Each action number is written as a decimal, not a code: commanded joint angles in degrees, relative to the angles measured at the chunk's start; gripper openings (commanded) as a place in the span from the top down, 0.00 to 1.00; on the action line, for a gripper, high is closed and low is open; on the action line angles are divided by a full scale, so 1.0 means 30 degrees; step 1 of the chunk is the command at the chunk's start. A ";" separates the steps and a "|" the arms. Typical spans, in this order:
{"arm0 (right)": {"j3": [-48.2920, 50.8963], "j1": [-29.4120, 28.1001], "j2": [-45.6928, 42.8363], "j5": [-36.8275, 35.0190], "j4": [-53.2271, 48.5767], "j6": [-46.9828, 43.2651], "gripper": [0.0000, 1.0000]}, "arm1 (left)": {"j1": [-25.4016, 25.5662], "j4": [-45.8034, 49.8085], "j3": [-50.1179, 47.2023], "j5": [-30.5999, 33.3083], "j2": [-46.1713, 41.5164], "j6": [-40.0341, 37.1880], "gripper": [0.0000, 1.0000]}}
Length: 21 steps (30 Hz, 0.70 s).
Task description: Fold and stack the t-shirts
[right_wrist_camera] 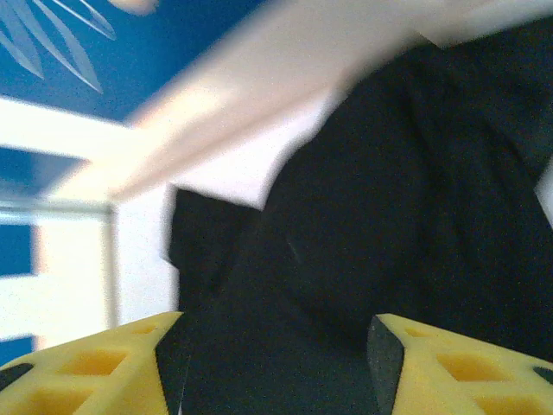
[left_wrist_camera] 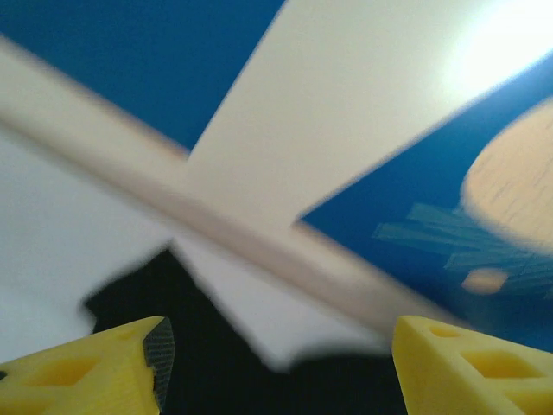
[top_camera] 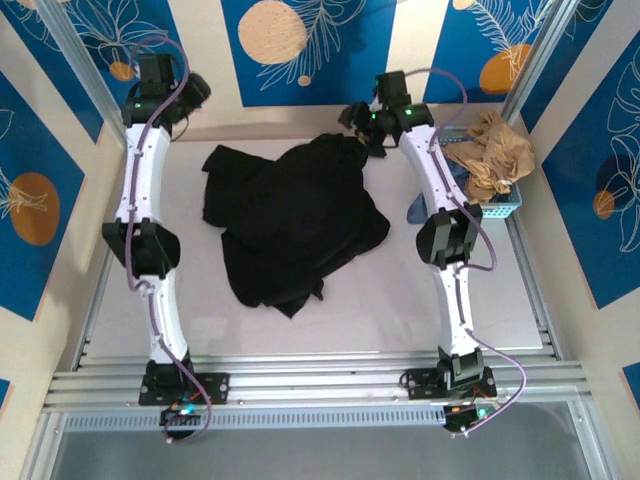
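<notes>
Two sets of fingers stand apart, clamping nothing: left gripper (left_wrist_camera: pixel 281 367), right gripper (right_wrist_camera: pixel 272 363). Black t-shirt (top_camera: pixel 290 225) lies crumpled just under the right gripper, off to the left gripper's side. Risk (a judgement): pinching bunched layers lifts several folds at once.

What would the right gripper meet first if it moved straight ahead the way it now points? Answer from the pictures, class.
The black t-shirt. In the right wrist view it lies directly ahead of the right gripper, whose jaws stand apart. Blur leaves the depth unclear, so how soon it would touch the cloth is uncertain.
</notes>
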<state>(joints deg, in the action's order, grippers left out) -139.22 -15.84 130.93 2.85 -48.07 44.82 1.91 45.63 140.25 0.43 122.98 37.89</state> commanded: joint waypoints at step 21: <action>2.7334 0.0087 -1.4896 0.2369 0.5786 0.2362 0.45 | 0.7120 -0.5097 -3.3210 -0.2186 -1.5653 0.9205 0.29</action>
<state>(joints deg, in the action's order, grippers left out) -57.84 -16.53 84.62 6.70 -33.32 52.29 22.90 38.87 42.00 -8.86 73.45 63.09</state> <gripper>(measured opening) 0.546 0.722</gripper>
